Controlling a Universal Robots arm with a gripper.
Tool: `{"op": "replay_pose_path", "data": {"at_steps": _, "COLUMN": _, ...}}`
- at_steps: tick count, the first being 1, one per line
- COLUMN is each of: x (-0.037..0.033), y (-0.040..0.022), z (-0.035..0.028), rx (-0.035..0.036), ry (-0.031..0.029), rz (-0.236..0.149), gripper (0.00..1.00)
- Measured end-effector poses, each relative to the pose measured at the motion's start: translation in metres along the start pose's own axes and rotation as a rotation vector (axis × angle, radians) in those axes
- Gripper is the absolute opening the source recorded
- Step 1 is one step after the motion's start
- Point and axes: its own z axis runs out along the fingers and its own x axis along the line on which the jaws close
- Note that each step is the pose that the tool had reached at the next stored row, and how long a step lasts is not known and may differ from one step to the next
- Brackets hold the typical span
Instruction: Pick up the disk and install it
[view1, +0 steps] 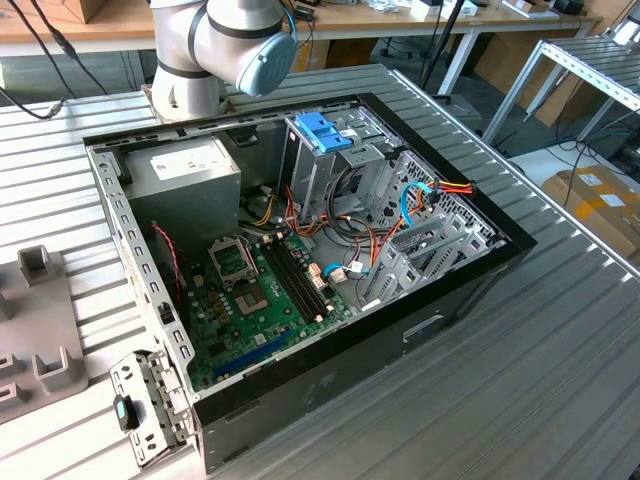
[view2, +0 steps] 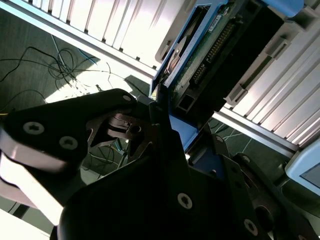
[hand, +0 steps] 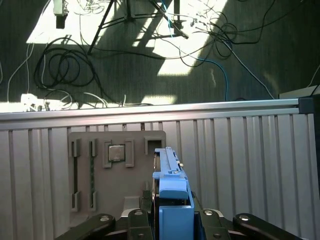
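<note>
The pincer (hand: 173, 220) is clamped on the disk (hand: 172, 197), with a finger (hand: 140, 220) pressing each side of its blue carrier. The second wrist view also shows the disk (view2: 215, 55) on edge between the fingers. It is held over the ribbed worktop (hand: 240, 150), just beside a grey tray (hand: 85, 145) carrying a chip (hand: 116, 152). Past the worktop's edge, cables (hand: 60, 70) lie on the floor. In the exterior view the arm (view1: 220, 45) stands beside an open case (view1: 400, 335) with its green board (view1: 240, 320) showing.
</note>
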Motion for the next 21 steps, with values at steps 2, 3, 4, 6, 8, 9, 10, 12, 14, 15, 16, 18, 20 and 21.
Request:
{"op": "replay_pose_path", "data": {"at_steps": 2, "x": -0.0001, "y": 0.0001, "z": -0.0015, "rx": 0.0001, "ry": -0.0001, "rz": 0.0, "gripper": 0.37}}
{"op": "replay_pose_path", "data": {"at_steps": 3, "x": -0.0002, "y": 0.0001, "z": -0.0023, "rx": 0.0, "ry": -0.0001, "rz": 0.0, "gripper": 0.37}}
{"op": "replay_pose_path", "data": {"at_steps": 4, "x": -0.0003, "y": 0.0001, "z": -0.003, "rx": 0.0, "ry": -0.0001, "rz": 0.0, "gripper": 0.37}}
{"op": "replay_pose_path", "data": {"at_steps": 6, "x": -0.0003, "y": 0.0002, "z": -0.0039, "rx": 0.0, "ry": -0.0001, "rz": 0.0, "gripper": 0.37}}
{"op": "replay_pose_path", "data": {"at_steps": 8, "x": -0.0004, "y": 0.0002, "z": -0.0049, "rx": 0.0, "ry": -0.0001, "rz": 0.0, "gripper": 0.37}}
{"op": "replay_pose_path", "data": {"at_steps": 9, "x": -0.0005, "y": 0.0002, "z": -0.0056, "rx": 0.0, "ry": -0.0001, "rz": 0.0, "gripper": 0.37}}
{"op": "replay_pose_path", "data": {"at_steps": 10, "x": -0.0006, "y": 0.0003, "z": -0.0062, "rx": 0.0001, "ry": -0.0001, "rz": 0.0, "gripper": 0.37}}
{"op": "replay_pose_path", "data": {"at_steps": 12, "x": -0.0006, "y": 0.0003, "z": -0.0071, "rx": 0.0, "ry": -0.0001, "rz": 0.0, "gripper": 0.37}}
{"op": "replay_pose_path", "data": {"at_steps": 14, "x": -0.0008, "y": 0.0004, "z": -0.0085, "rx": 0.0, "ry": -0.0001, "rz": 0.0, "gripper": 0.37}}
{"op": "replay_pose_path", "data": {"at_steps": 15, "x": -0.0008, "y": 0.0004, "z": -0.009, "rx": 0.0, "ry": -0.0001, "rz": 0.0, "gripper": 0.37}}
{"op": "replay_pose_path", "data": {"at_steps": 16, "x": -0.0008, "y": 0.0004, "z": -0.0094, "rx": 0.0, "ry": -0.0002, "rz": 0.0, "gripper": 0.37}}
{"op": "replay_pose_path", "data": {"at_steps": 18, "x": -0.0009, "y": 0.0005, "z": -0.01, "rx": 0.0, "ry": -0.0001, "rz": 0.0, "gripper": 0.37}}
{"op": "replay_pose_path", "data": {"at_steps": 20, "x": -0.001, "y": 0.0005, "z": -0.0109, "rx": 0.0, "ry": -0.0001, "rz": 0.0, "gripper": 0.37}}
{"op": "replay_pose_path", "data": {"at_steps": 21, "x": -0.001, "y": 0.0005, "z": -0.0113, "rx": 0.0, "ry": -0.0001, "rz": 0.0, "gripper": 0.37}}
